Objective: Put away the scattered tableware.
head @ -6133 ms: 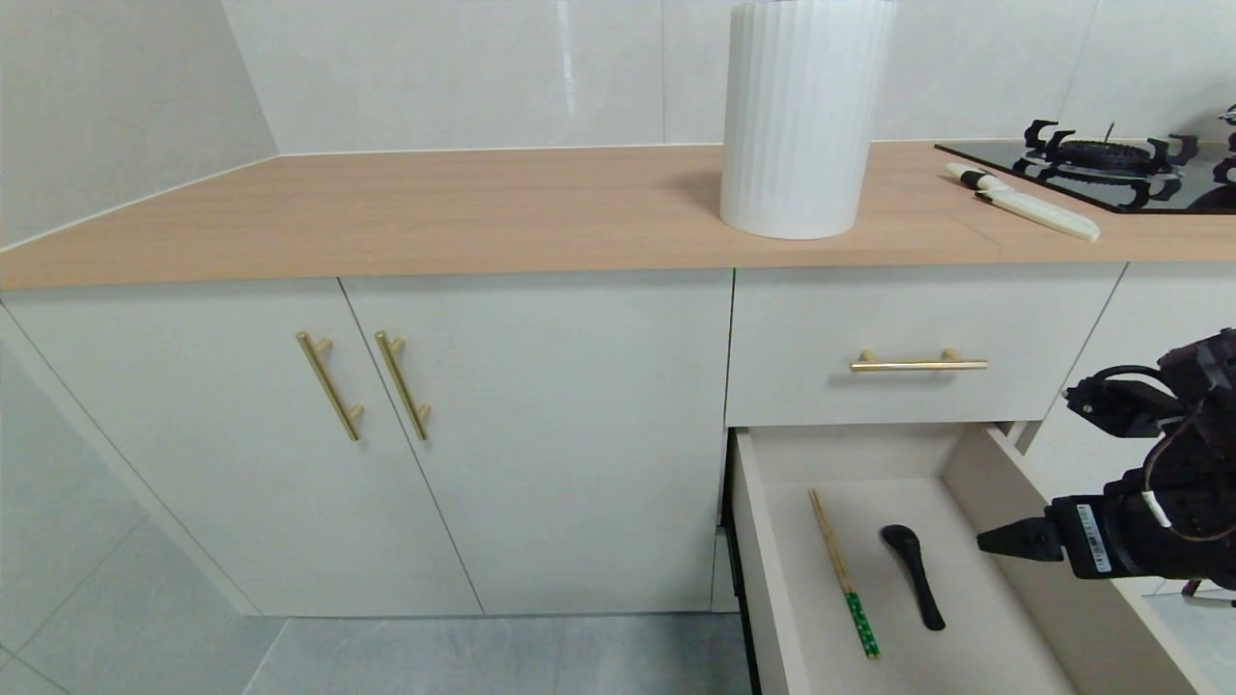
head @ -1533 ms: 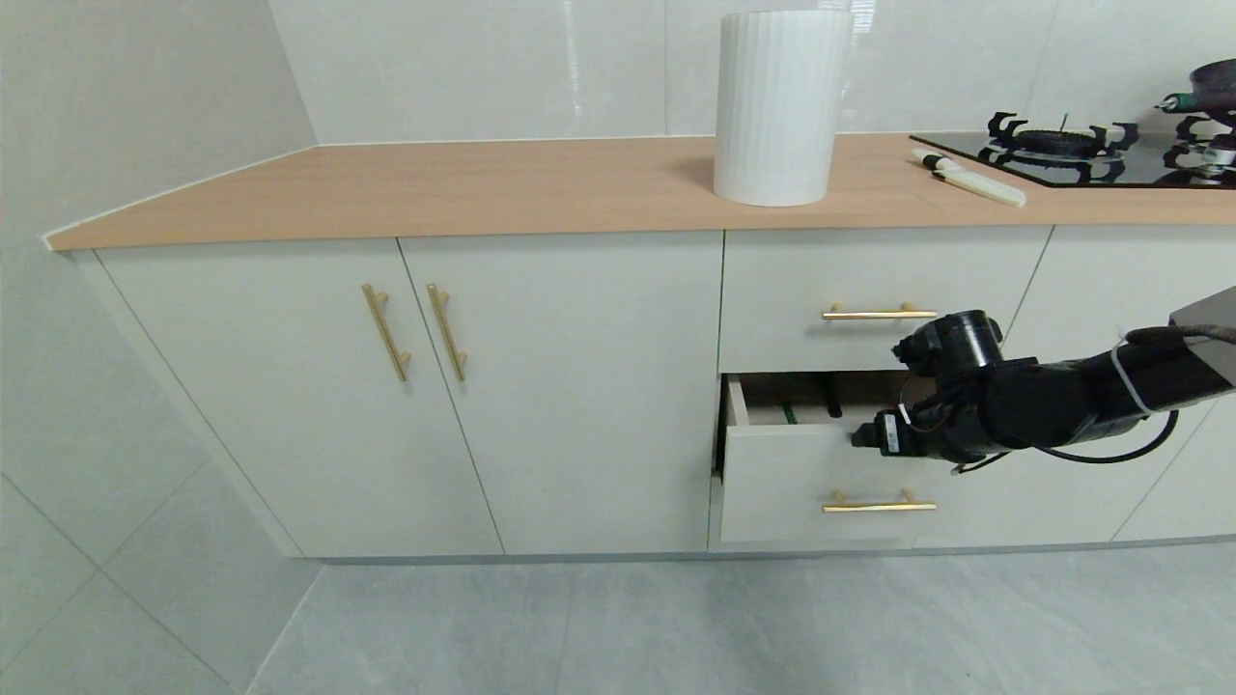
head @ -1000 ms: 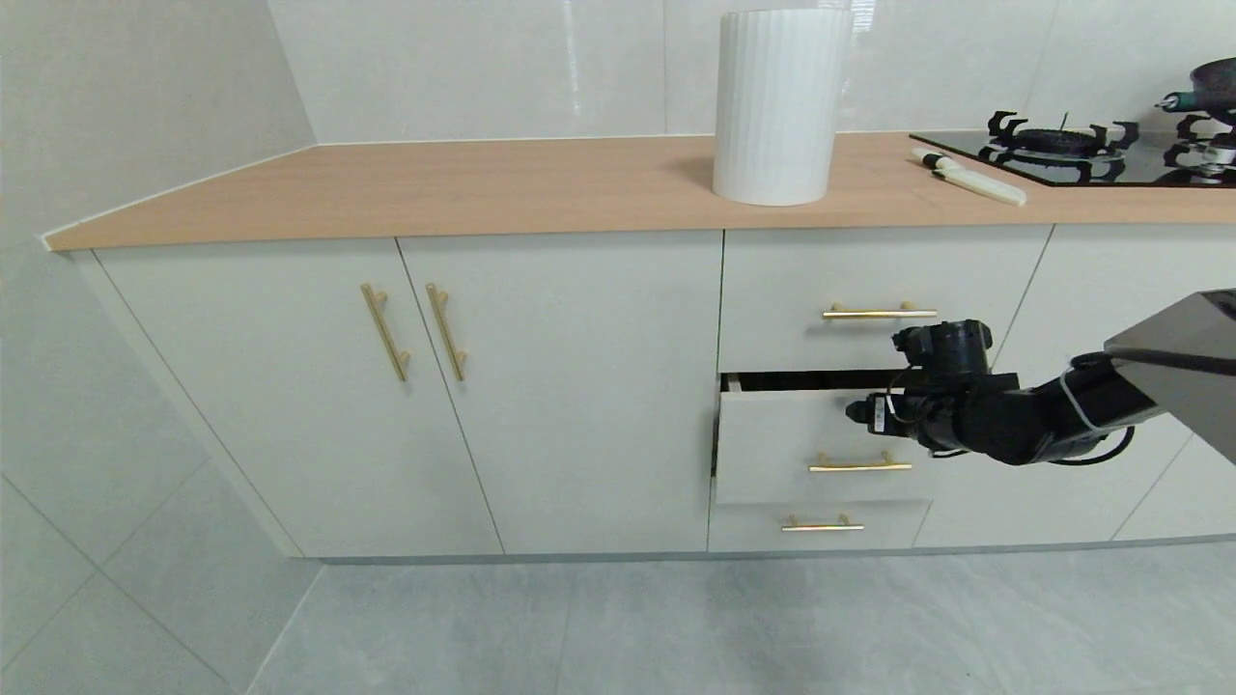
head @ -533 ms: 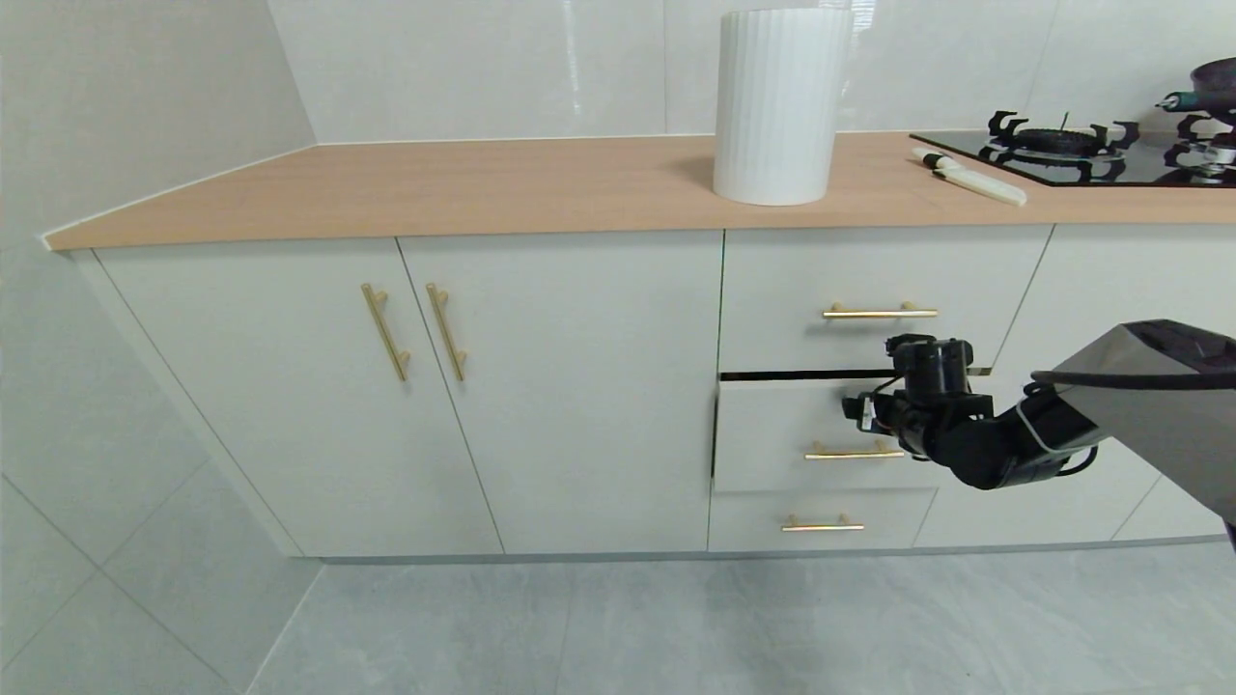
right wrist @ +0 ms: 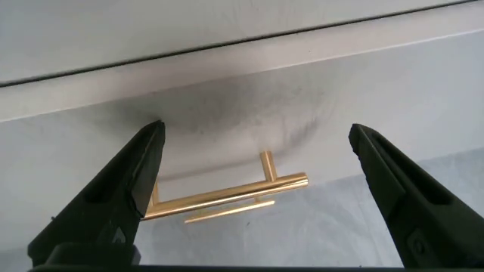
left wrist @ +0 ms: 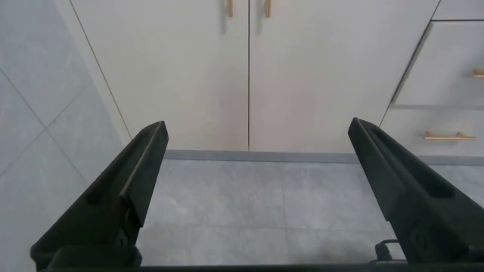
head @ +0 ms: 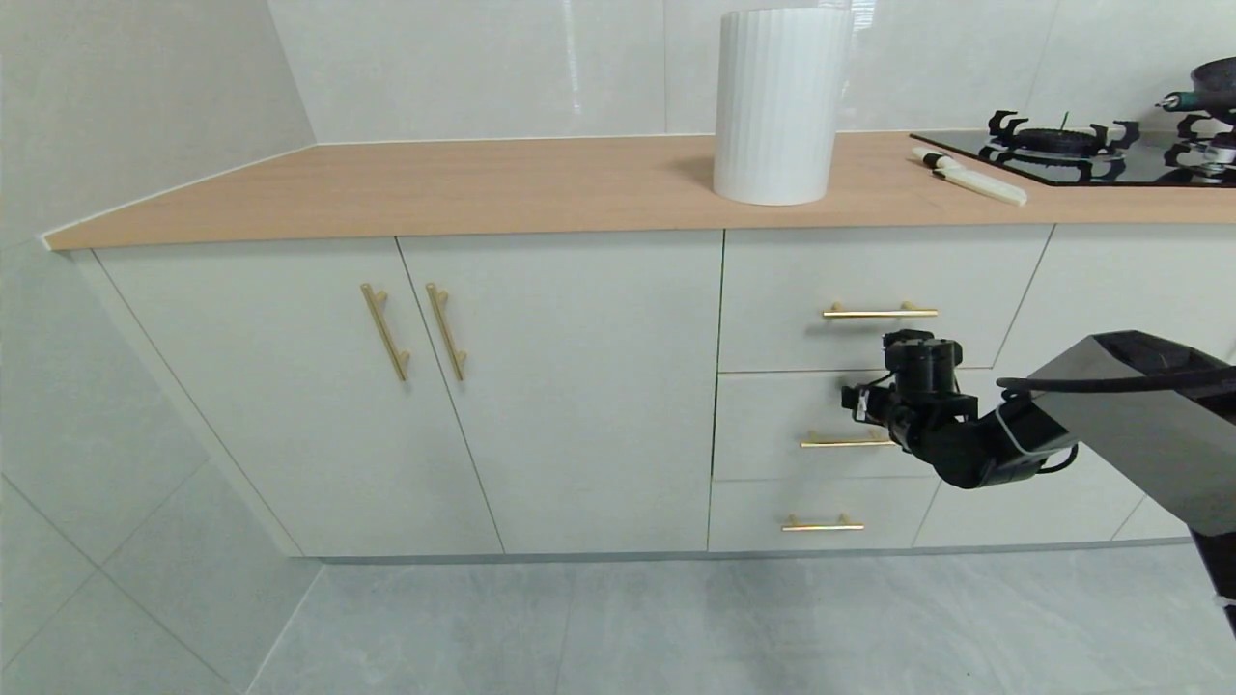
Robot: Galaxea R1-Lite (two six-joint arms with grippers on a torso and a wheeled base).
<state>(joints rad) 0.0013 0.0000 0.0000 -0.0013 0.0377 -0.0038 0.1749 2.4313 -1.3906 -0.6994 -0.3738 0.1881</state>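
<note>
The middle drawer (head: 768,415) of the cabinet is shut flush, so its contents are hidden. Its gold handle (head: 842,443) runs just below my right gripper (head: 854,402), which rests against the drawer front. In the right wrist view the right gripper (right wrist: 257,136) is open, its fingers spread wide before the drawer face (right wrist: 302,91) and above the handle (right wrist: 227,195). My left gripper (left wrist: 257,130) is open too, holding nothing, and faces the floor and the cabinet doors. A white-handled knife (head: 970,180) lies on the wooden counter (head: 435,188).
A tall white ribbed canister (head: 780,106) stands on the counter, with a black gas hob (head: 1062,147) at the right. Drawers with gold handles sit above (head: 879,312) and below (head: 823,526) the middle one. Double doors (head: 415,333) are to the left, over grey floor tiles (head: 579,627).
The middle drawer slid from partly open to fully shut, with my right gripper moving toward the cabinet against its front. The chopsticks and spoon seen earlier are now inside.
</note>
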